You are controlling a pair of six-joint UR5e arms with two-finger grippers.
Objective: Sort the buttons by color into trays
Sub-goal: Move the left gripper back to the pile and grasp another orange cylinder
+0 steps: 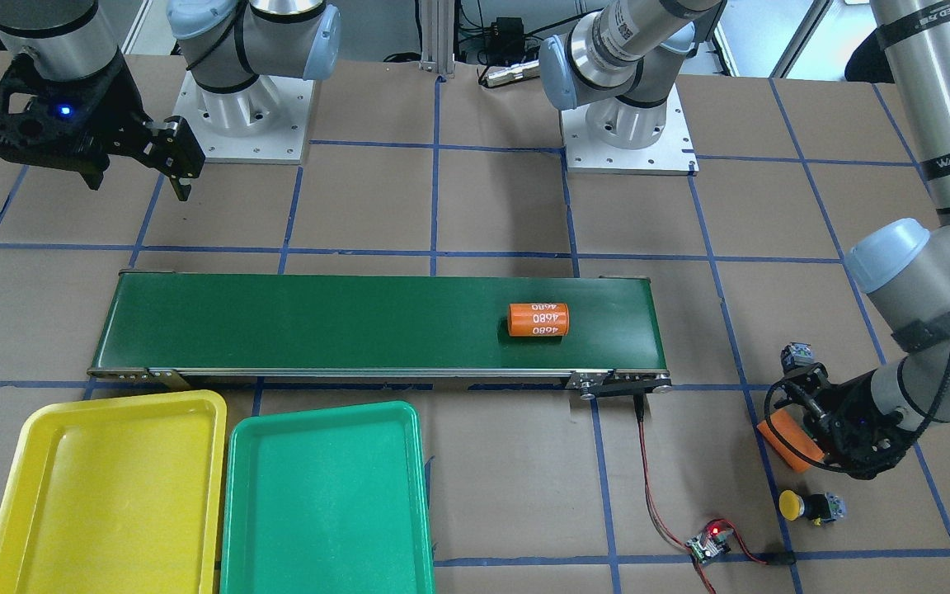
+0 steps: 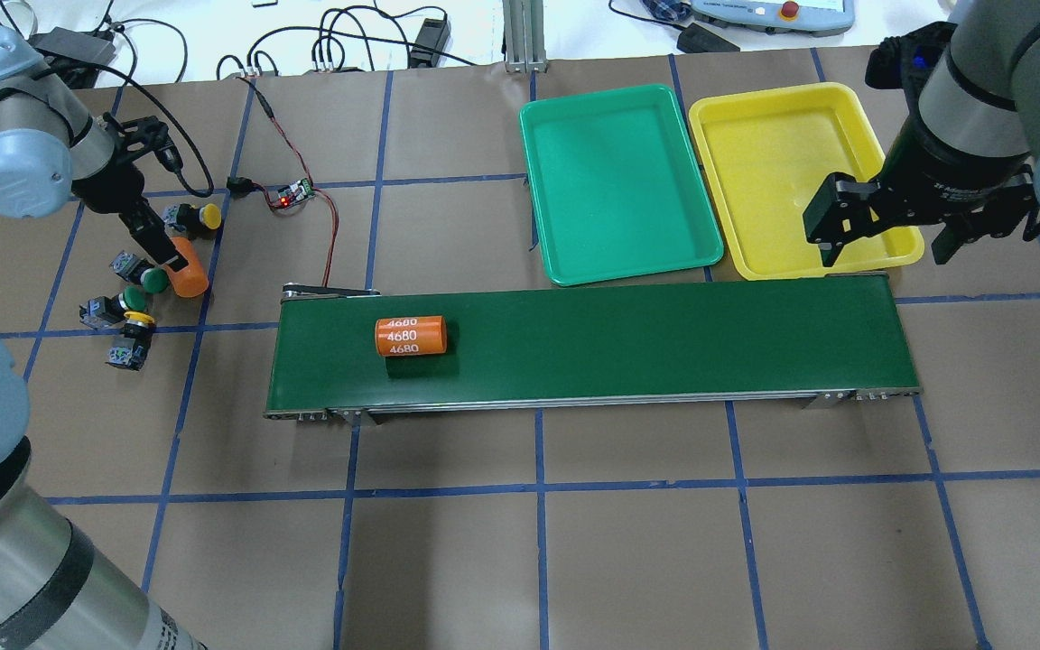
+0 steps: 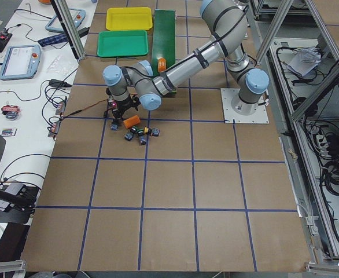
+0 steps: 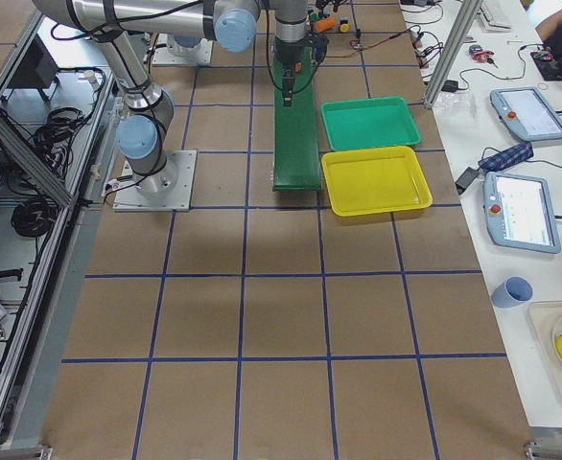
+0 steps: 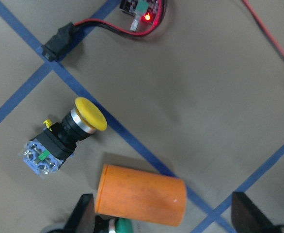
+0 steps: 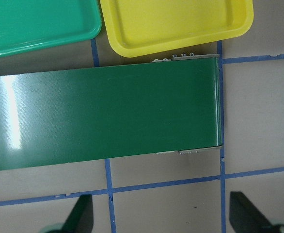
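The left arm bends low toward nine o'clock in the overhead view, the left gripper (image 2: 159, 255) pointing down with jaws spread wide, while the right gripper (image 2: 886, 242) hangs higher at two o'clock, likewise spread.

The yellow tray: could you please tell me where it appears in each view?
Front-facing: yellow tray bottom left.
Overhead: tray upper right.
Exterior left: tray top left.
Exterior right: tray near centre.
Left wrist: not visible.
Right wrist: tray top right.
Landmark: green tray alongside it.
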